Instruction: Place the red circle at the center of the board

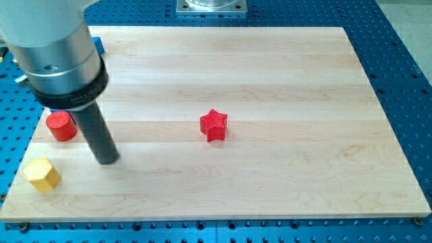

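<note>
Bright, even light falls from above. The worktop (270, 74) shows mild glare, shadows are short and soft, and focus is sharp.

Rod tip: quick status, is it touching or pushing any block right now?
My tip: no gripper, holding nothing; it sits just to the view's right of the red circle, apart from it, above-right of the yellow block.
</note>
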You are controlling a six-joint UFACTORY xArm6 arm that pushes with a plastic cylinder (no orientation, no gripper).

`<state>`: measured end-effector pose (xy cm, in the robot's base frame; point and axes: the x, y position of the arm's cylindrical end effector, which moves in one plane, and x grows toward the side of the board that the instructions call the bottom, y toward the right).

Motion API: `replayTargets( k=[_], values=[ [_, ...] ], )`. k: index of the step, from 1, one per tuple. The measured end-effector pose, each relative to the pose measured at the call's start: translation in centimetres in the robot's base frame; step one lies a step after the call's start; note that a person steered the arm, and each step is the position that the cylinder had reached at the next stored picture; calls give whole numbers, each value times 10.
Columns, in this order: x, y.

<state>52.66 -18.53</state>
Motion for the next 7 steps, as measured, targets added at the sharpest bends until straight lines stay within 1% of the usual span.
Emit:
replayTargets(
  k=[1, 2, 3, 4, 5, 6, 7],
  values=[
    [-9, -61],
    [-30, -120],
    [-48, -20],
    [-57, 95],
    [-16, 53],
    [19, 85],
    [-20, 129]
  ],
)
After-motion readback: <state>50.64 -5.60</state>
